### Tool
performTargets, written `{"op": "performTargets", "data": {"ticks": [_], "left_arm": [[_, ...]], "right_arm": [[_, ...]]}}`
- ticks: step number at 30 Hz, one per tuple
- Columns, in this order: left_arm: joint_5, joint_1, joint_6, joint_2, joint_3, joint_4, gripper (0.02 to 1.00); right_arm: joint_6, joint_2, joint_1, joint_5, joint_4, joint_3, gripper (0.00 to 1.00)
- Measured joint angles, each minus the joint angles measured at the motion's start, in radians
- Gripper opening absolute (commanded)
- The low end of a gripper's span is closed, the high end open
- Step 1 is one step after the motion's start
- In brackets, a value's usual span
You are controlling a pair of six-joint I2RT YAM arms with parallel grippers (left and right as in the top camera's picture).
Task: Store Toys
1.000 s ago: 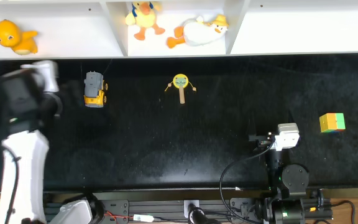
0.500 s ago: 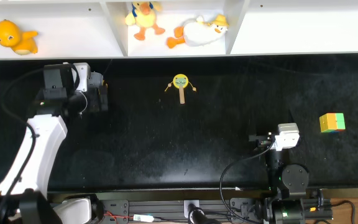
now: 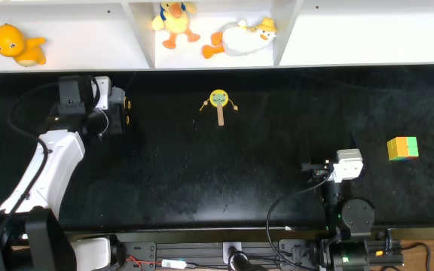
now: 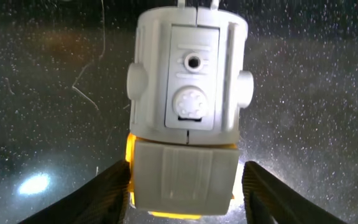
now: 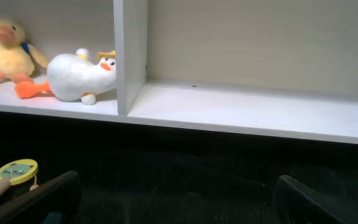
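Toy truck point(image 4: 188, 93): rigid light plastic, probably rolls. Left gripper point(image 4: 185, 190) spread, straddling its rear flanks, not clamped. Right gripper point(image 5: 173, 199) wide, empty.

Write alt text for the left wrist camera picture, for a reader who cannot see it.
A grey and yellow toy truck sits on a black speckled tabletop, seen close from above. The left gripper is open, its two dark fingers flanking the truck's near end.

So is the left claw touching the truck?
Cannot tell. The left wrist view shows the left gripper straddling the truck: a dark sliver beside one finger, the other looks pressed close.
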Motion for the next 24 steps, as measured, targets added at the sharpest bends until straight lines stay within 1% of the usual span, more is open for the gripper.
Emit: {"op": "performTargets", "data": {"ticks": [5,8,12,17,24], "left_arm": [[-0.003,0.000,-0.004,0.000,0.000,0.016,0.446],[-0.003,0.000,-0.009,0.000,0.000,0.021,0.400],[-0.003,0.000,-0.008,0.000,0.000,0.021,0.375],[-0.003,0.000,-0.008,-0.020,0.000,0.013,0.373],[-0.002,0.000,-0.008,-0.167,0.000,-0.016,0.362]], "right_arm": [[0.000,0.000,0.000,0.000,0.000,0.000,0.993],[0.000,0.000,0.000,0.000,0.000,0.000,0.993],[0.001,0.000,0.000,0.000,0.000,0.000,0.996],[0.000,0.000,0.000,0.000,-0.001,0.000,0.996],[0.000,0.000,0.000,0.000,-0.001,0.000,0.996]]}}
